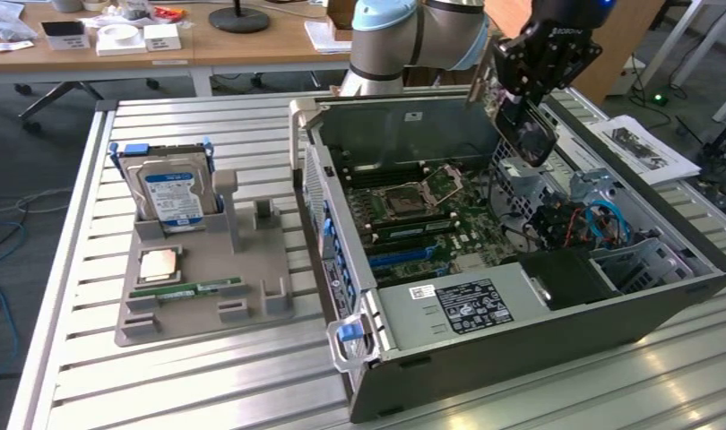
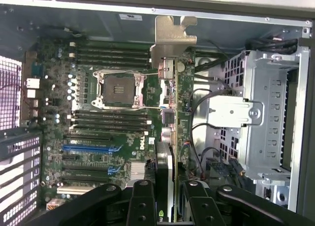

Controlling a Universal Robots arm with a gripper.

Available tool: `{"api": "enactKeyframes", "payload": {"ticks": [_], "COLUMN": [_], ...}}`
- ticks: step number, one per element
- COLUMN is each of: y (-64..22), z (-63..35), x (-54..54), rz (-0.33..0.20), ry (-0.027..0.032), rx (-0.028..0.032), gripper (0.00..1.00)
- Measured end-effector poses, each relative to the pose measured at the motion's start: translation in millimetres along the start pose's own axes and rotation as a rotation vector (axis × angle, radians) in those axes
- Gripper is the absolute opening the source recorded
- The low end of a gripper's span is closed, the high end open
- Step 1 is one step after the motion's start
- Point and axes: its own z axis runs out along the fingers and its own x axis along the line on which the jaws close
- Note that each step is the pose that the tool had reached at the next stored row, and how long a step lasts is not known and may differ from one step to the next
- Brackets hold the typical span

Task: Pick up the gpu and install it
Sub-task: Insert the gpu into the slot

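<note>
The gripper holds the gpu up over the open computer.

On the exterior view's left sits a grey tray [image 1: 177, 313] with the hard drive [image 1: 172, 193] and a green memory stick [image 1: 203, 288]. In the middle is the computer case [image 1: 459, 345], its side off, with the motherboard [image 1: 426, 215] showing. Toward the exterior view's right, the gripper [image 1: 521, 100] hangs above the case with the gpu [image 1: 531, 136] pointing down, not in a slot yet. In the wrist view, the two black fingers [image 2: 141, 202] are closed tight on the card's flat sides, and its silvery metal end [image 2: 170, 36] sticks out far from them. The gpu looks thin, stiff and light, and I think it could break easily. The flat sides near one end seem the best place to hold it, away from the little parts.
</note>
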Motion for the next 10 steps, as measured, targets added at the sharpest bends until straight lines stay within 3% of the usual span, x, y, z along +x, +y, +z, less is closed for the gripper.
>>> {"api": "enactKeyframes", "payload": {"ticks": [10], "y": [0.0], "z": [0.2], "x": [0.4], "rz": [-0.119], "ry": [0.0059], "rx": [0.0008], "gripper": [0.27]}}
